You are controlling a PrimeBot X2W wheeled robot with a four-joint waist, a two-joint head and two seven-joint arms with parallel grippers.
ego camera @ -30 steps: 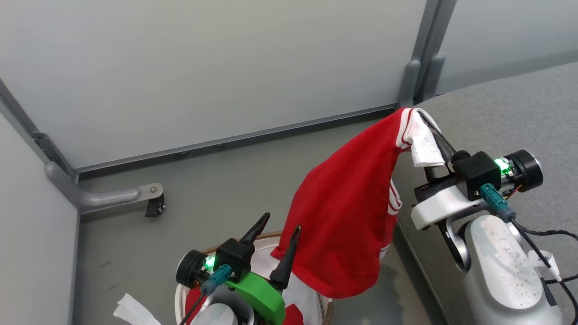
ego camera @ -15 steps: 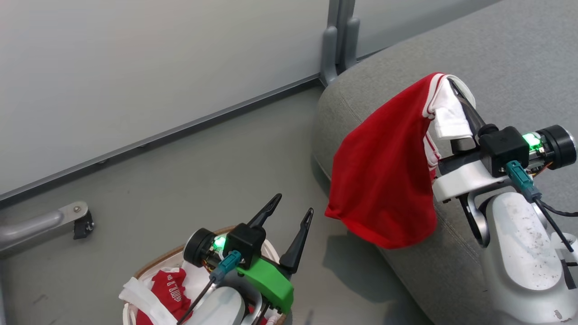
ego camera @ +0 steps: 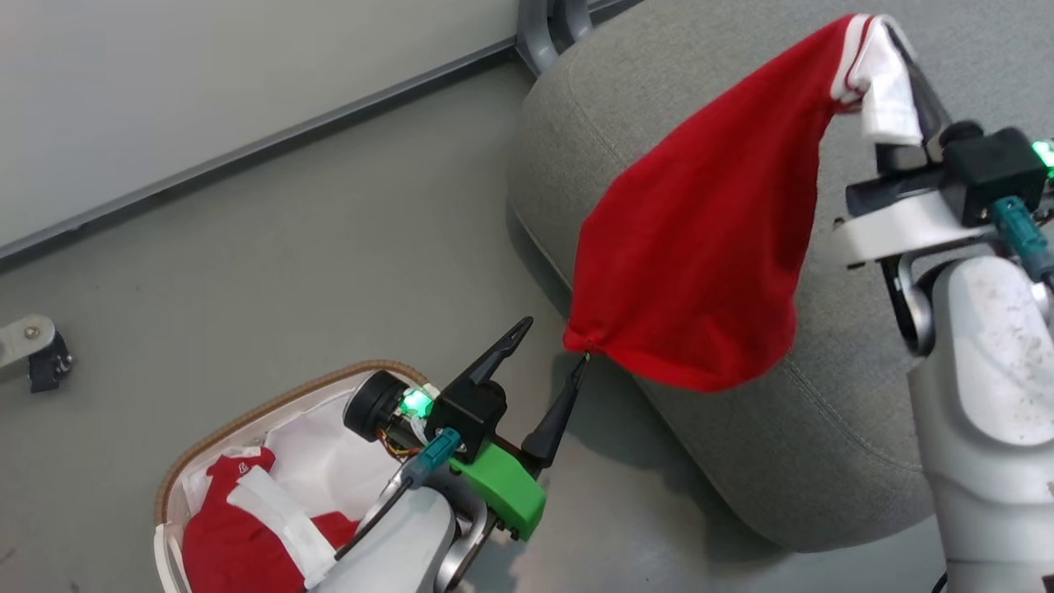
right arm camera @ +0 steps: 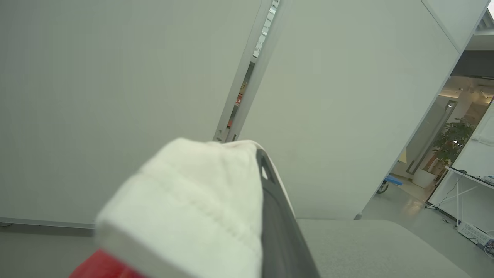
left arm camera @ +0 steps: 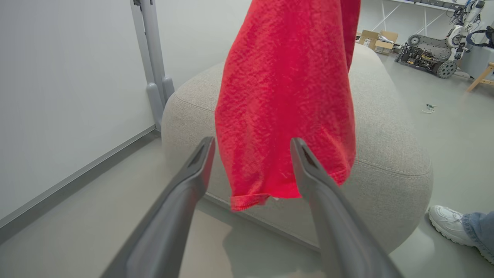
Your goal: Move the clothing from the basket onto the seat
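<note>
A red garment (ego camera: 700, 247) with a white cuff (ego camera: 885, 91) hangs from my right gripper (ego camera: 897, 58), which is shut on the cuff, above the near edge of the grey seat (ego camera: 823, 428). In the right wrist view the white cuff (right arm camera: 193, 208) drapes over the fingers. My left gripper (ego camera: 556, 342) is open; its right fingertip is at the garment's lower hem, and in the left wrist view the hanging red cloth (left arm camera: 285, 96) falls just beyond the two fingers. More red clothing (ego camera: 230, 543) lies in the basket (ego camera: 247, 416) on a white liner, at lower left.
Grey partition walls (ego camera: 206, 82) with a post (ego camera: 547, 25) stand behind the seat. A caster foot (ego camera: 37, 350) sits on the floor at left. A person's shoe (left arm camera: 447, 226) and jeans leg are beside the seat's near right end. Equipment and boxes (left arm camera: 424, 58) stand farther off.
The head camera has swung right and down, bringing more of the seat and basket into view. The garment is held higher over the seat, and my left gripper's fingertip has reached its hem.
</note>
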